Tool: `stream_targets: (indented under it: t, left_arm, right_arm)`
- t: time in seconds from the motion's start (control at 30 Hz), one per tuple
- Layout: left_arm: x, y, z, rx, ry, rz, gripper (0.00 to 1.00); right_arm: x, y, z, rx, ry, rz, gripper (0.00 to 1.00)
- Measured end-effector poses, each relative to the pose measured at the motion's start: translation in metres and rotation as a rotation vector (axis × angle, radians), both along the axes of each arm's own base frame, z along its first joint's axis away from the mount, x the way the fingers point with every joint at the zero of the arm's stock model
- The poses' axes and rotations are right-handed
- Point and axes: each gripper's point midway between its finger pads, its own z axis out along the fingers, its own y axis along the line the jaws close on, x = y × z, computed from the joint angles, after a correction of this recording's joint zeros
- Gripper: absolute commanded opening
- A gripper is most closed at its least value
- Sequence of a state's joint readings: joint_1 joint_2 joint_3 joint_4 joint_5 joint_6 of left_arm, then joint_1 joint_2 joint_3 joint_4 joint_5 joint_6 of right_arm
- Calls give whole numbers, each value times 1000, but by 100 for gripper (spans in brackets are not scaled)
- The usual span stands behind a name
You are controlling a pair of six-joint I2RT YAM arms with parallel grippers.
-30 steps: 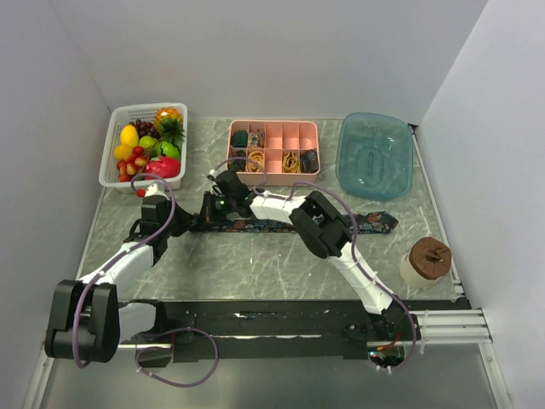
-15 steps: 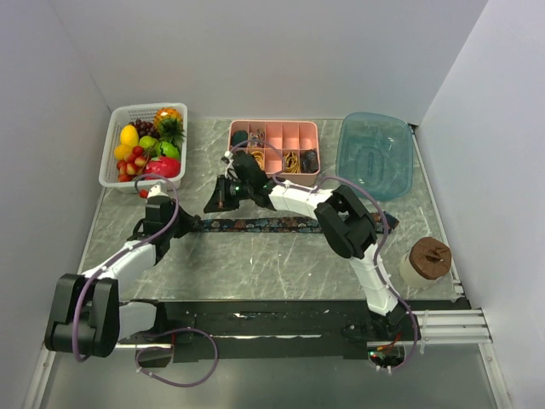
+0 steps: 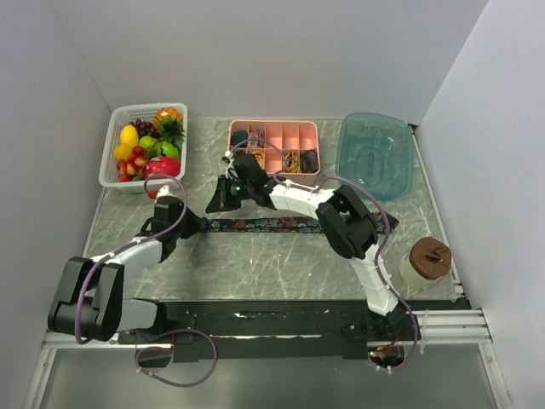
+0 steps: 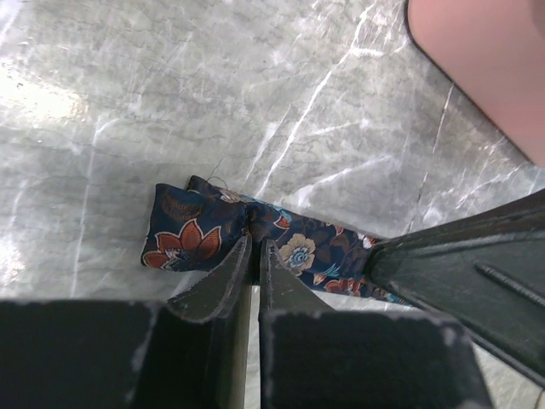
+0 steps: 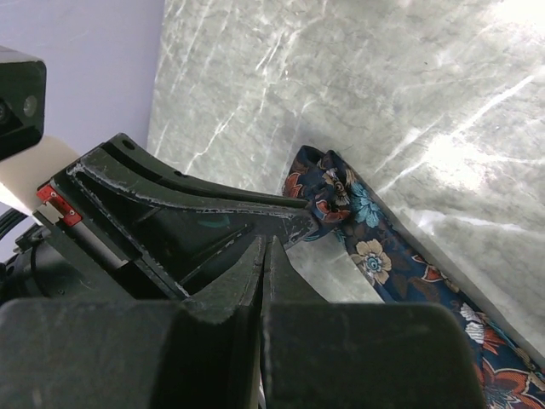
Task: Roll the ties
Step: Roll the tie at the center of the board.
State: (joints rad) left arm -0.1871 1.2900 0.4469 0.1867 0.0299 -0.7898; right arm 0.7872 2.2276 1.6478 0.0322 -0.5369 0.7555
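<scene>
- Necktie (image 3: 264, 226) of dark cloth with red, blue and tan flowers lies flat on the marble surface (image 3: 255, 264). It stretches from the left claw (image 3: 189, 227) away to that claw's right, and its other end shows past the right arm.
- The end at the left claw is folded back on itself into a small bunch (image 4: 192, 239).
- The left claw's fingers (image 4: 223, 277) stand almost together with only a thin slit between them, and their tips are at the folded end. Whether any cloth is pinched cannot be told.
- Right claw (image 3: 220, 203) hangs just beyond the left claw, above the surface and beside the folded end. Its fingers (image 5: 238, 273) are pressed together with nothing between them.
- Pink divided tray (image 3: 273, 129) sits just beyond the right claw. Some compartments hold yellow looped bands and some hold small dark rolls.
- White basket (image 3: 109, 175) of bright fruit stands beyond the left claw and to its left.
- Clear blue tub (image 3: 375, 158) sits well to the right of the right claw.
- Pale jar with a brown lid (image 3: 426, 260) stands farther right and nearer the arm bases, well apart from both claws.
</scene>
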Motion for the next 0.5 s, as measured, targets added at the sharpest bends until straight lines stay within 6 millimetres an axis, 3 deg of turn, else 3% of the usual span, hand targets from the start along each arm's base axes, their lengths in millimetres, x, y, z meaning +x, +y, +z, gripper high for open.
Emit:
stream_targets:
  t: [0.23, 0.37, 0.5]
  left_arm:
    - [4, -6, -4, -29, 5, 6, 20]
    - [6, -9, -4, -44, 3, 10, 45]
    - [9, -12, 0, -70, -14, 16, 50]
  right_arm:
    - [0, -2, -3, -14, -8, 3, 0]
    - [0, -2, -6, -21, -5, 5, 0]
    - [-1, -3, -14, -32, 7, 6, 0]
